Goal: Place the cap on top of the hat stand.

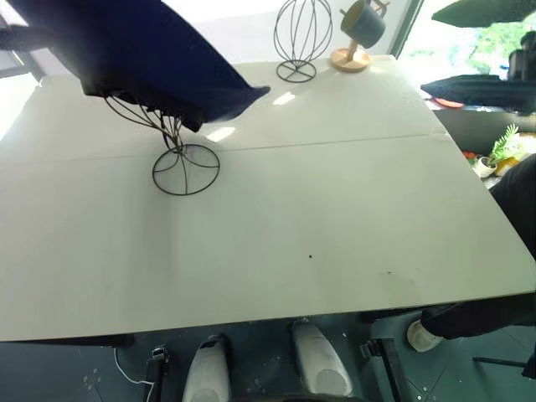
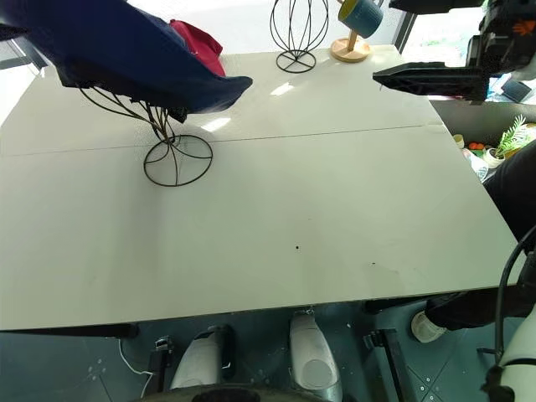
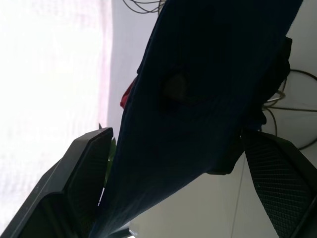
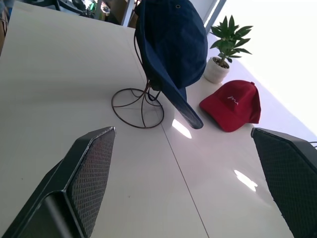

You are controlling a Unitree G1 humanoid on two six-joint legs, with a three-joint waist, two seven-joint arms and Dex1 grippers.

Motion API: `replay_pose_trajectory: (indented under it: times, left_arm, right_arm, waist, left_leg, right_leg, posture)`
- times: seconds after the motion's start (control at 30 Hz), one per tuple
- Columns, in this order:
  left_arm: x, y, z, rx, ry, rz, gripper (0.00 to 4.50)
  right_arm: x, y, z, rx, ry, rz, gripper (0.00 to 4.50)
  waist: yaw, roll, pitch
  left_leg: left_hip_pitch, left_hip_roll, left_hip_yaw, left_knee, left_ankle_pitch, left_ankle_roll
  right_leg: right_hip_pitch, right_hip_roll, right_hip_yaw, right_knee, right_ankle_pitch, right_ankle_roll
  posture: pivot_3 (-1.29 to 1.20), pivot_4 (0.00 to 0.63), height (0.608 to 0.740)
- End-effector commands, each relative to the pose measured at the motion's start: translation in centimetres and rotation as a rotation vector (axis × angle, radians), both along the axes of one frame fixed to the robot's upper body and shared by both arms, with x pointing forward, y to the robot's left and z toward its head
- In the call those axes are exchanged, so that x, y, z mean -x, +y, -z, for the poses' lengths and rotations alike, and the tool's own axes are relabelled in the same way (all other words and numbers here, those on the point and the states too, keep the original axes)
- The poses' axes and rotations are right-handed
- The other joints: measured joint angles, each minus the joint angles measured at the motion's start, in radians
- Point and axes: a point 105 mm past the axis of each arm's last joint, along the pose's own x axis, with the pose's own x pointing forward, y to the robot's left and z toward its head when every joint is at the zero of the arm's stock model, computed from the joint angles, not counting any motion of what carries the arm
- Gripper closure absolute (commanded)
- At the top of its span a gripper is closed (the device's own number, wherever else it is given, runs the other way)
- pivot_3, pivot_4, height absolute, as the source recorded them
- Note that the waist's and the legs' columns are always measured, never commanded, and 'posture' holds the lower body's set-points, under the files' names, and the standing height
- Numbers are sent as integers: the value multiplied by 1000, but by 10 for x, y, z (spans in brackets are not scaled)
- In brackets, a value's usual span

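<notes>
Navy fabric cap [image 4: 171,47] drapes over the hat stand [image 4: 141,106] on the surface [image 1: 318,218]; soft, light and floppy, best gripped at the brim edge. Left tool [image 3: 185,183] straddles the brim, jaws apart, no confirmed grip; right tool [image 4: 185,183] wide open, empty

The cap [image 1: 142,50] pretty much swallows the hat stand [image 1: 185,169]'s wire head, and the frame edge crops its crown. Red cap [image 2: 198,43] peeks from behind it, far from the right gripper [image 4: 188,183].
</notes>
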Motion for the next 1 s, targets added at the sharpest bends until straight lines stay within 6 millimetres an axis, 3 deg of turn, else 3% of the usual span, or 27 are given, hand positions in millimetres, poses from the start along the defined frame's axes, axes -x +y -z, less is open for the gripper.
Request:
replay_pose_trajectory:
  times: [0.03, 0.2, 0.23, 0.57, 0.83, 1.0]
  left_arm:
    - [6, 7, 4, -38, 70, -9, 1538]
    - [15, 10, 13, -48, 186, 13, 4141]
    - [17, 11, 16, -52, 215, 19, 4480]
    - [26, 28, 44, -131, 399, 42, 4480]
    - [17, 36, 78, -241, 314, 78, 4480]
    - [16, 27, 110, -154, 258, 109, 4480]
  right_arm:
    - [13, -1, -13, 7, -64, -12, 0]
    - [11, -1, -16, 1, -61, -14, 0]
    - [10, -1, -16, 0, -59, -16, 0]
    - [4, 2, -17, 7, -46, -36, 0]
    - [-2, 4, -15, 10, -37, -52, 0]
    - [-4, 6, -15, 10, -32, -60, 0]
  waist:
    - [0, 0, 0]
    - [-1, 0, 0]
    - [0, 0, 0]
    - [-3, 0, 0]
    - [-1, 0, 0]
    - [2, 0, 0]
  left_leg:
    - [0, 0, 0, 0, 0, 0]
    - [0, 0, 0, 0, 0, 0]
    - [0, 0, 0, 0, 0, 0]
    - [0, 0, 0, 0, 0, 0]
    - [0, 0, 0, 0, 0, 0]
    - [0, 0, 0, 0, 0, 0]
  right_leg:
    - [0, 0, 0, 0, 0, 0]
    - [0, 0, 0, 0, 0, 0]
    - [0, 0, 0, 0, 0, 0]
    - [0, 0, 0, 0, 0, 0]
    - [0, 0, 0, 0, 0, 0]
    - [0, 0, 0, 1, 0, 0]
  posture:
    - [0, 150, 740]
    - [0, 150, 740]
    - [0, 150, 740]
    - [0, 150, 740]
    - [0, 150, 740]
    - [0, 150, 740]
